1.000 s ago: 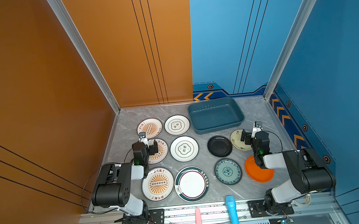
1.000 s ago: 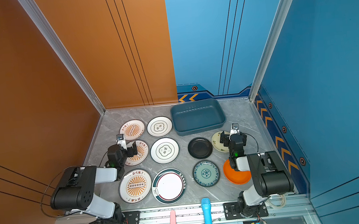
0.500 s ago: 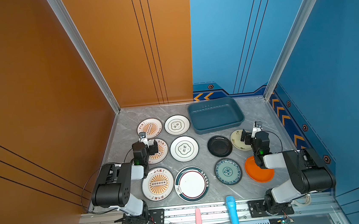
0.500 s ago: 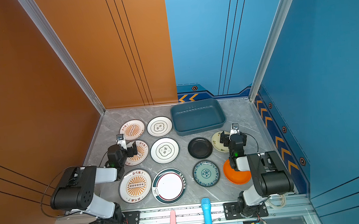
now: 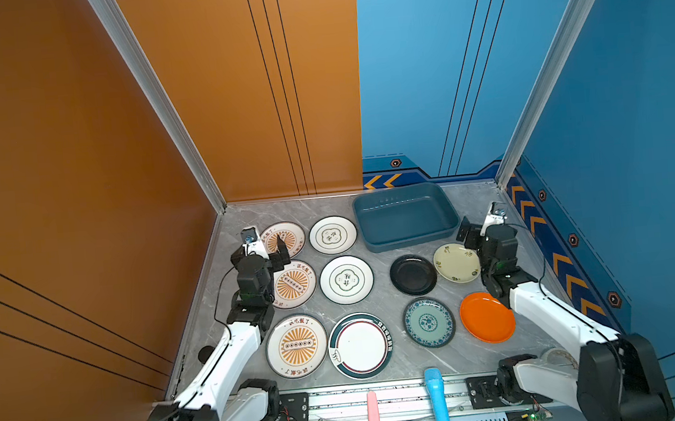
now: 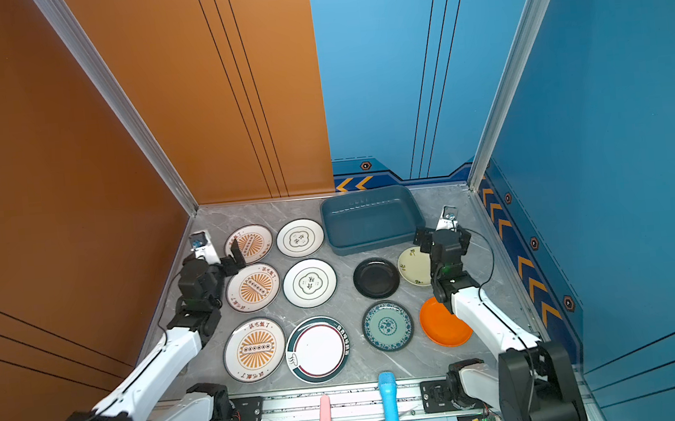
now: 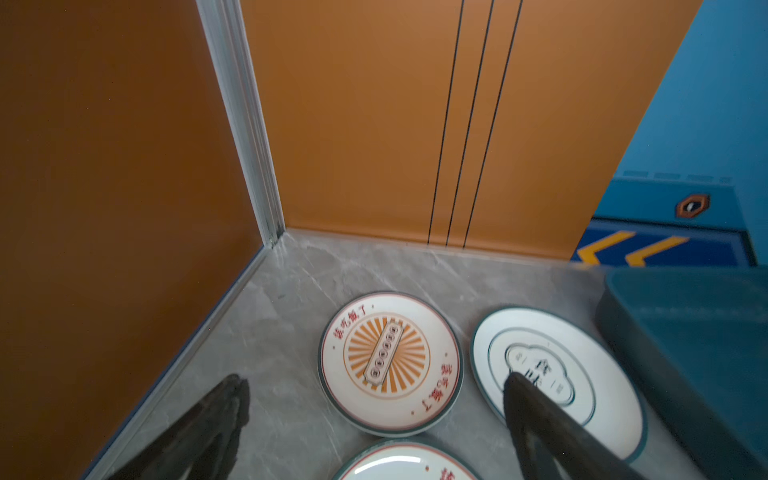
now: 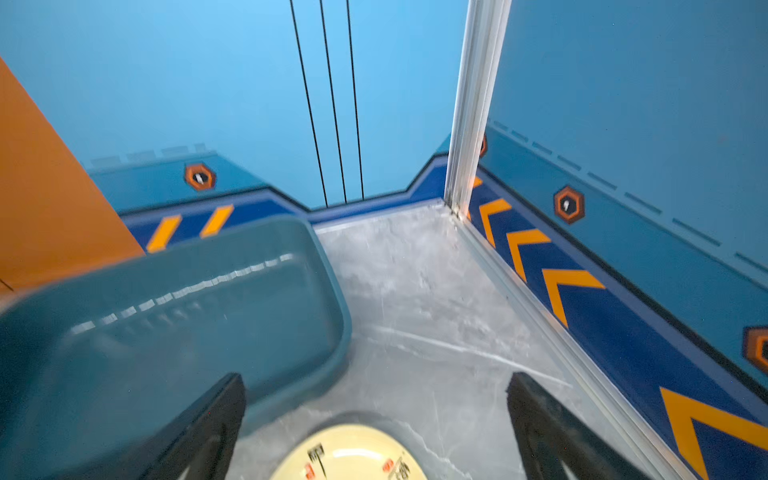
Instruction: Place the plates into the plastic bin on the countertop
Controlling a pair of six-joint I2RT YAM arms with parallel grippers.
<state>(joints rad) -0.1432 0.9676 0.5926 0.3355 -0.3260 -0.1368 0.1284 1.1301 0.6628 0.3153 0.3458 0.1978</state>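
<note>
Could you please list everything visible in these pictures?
sunburst plates: three, white-orange, left column.
emblem plates: two, white-black, next column.
teal-rimmed plate: one, white, front centre.
black plate: one, before bin.
cream plate: one, right of it.
blue patterned plate: one, front.
orange plate: one, front right.
plastic bin: one, teal, empty, back.
countertop: one, grey marble.
handles: two, pink, blue, front rail.
left end effector: one, black, open, left.
right end effector: one, black, open, right.
</note>
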